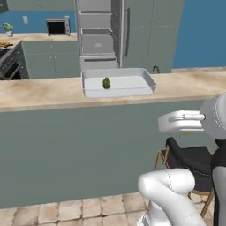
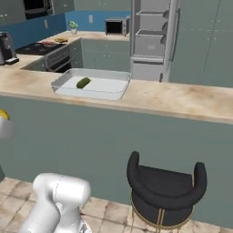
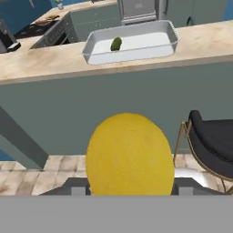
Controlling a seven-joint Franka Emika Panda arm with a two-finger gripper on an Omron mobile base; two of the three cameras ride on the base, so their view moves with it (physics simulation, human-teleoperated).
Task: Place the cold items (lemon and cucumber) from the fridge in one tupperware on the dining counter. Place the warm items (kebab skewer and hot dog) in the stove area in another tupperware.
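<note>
With the gripper [image 3: 129, 193] pinching the lemon [image 3: 130, 154] low in front of the dining counter [image 1: 44, 92], lift well above its edge first — then release beside the cucumber [image 1: 106, 83] inside the tupperware [image 1: 145, 78], not on its rim.
</note>
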